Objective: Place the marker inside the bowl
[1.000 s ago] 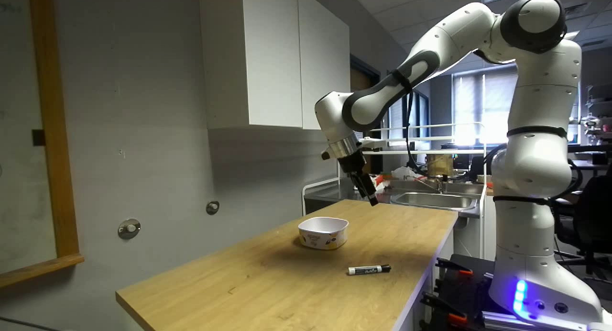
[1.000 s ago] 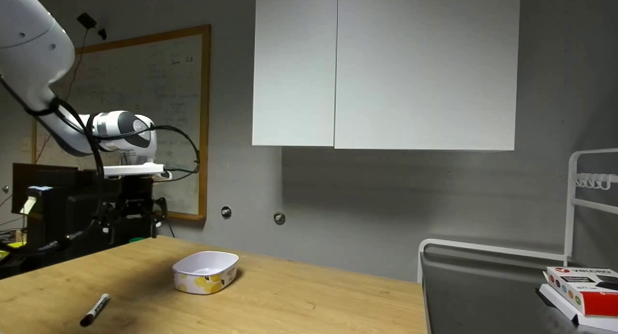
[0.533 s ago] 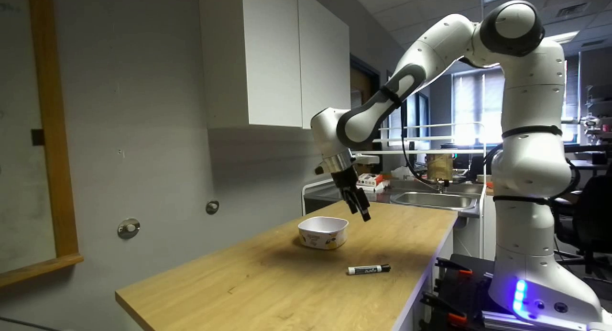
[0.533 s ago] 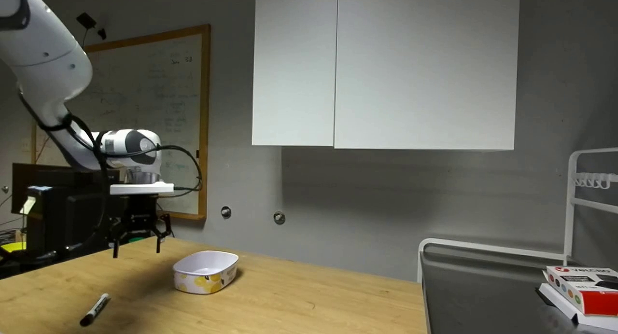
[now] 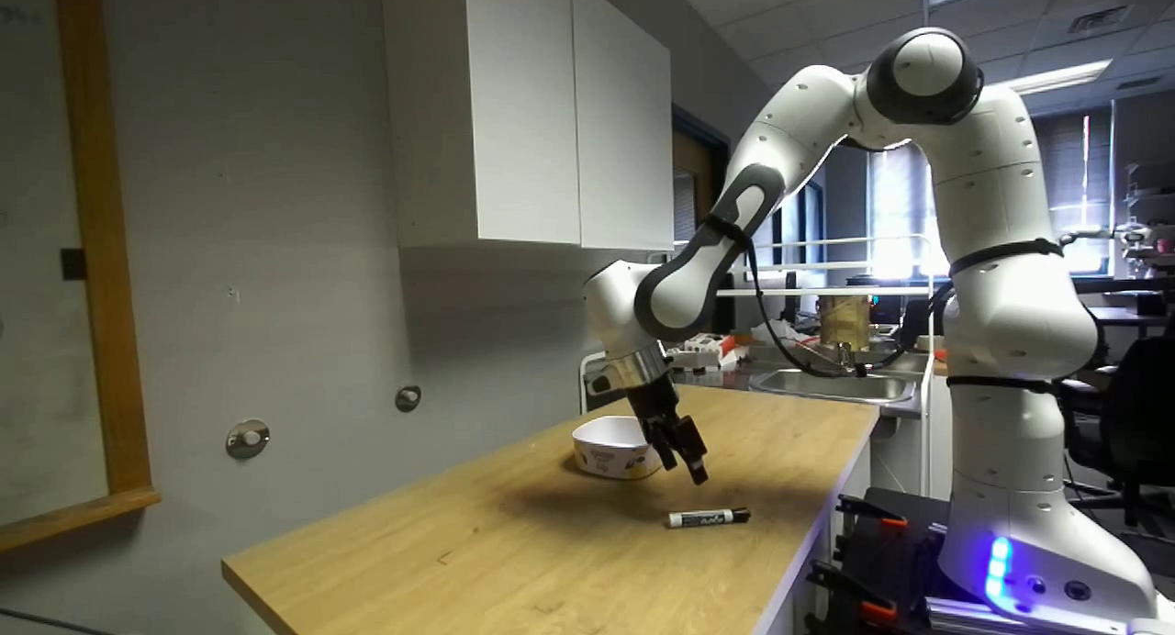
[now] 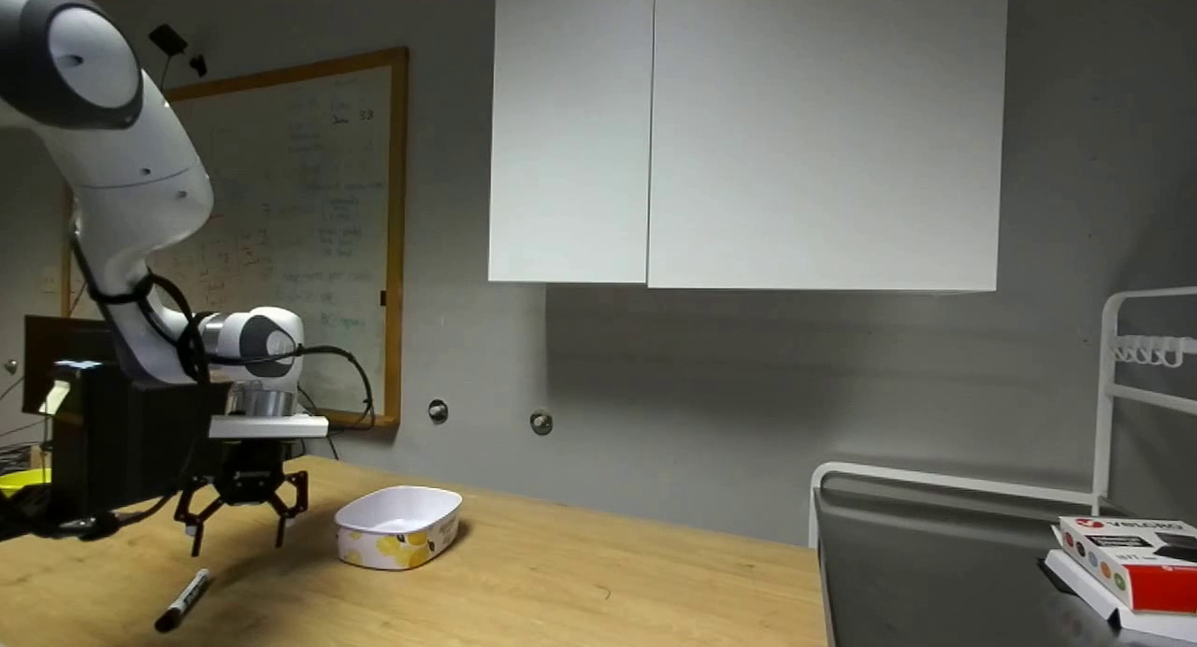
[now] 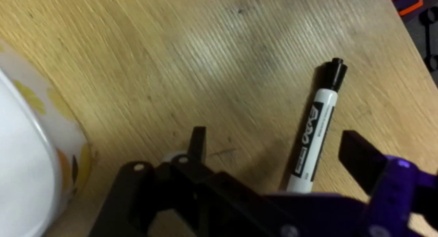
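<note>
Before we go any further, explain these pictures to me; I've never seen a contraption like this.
The machine is a mostly white, jointed robot arm ending in a black, two-fingered gripper. Two pictures come from cameras standing outside the robot, at different places; the close-up comes from its wrist camera, looking down. On the wood-coloured table you see a black-capped white marker lying flat and, apart from it, an upright, pale bowl with yellow-patterned sides. Nothing is held: the gripper hangs open above the table, and the marker has yet to go into the bowl.
</note>
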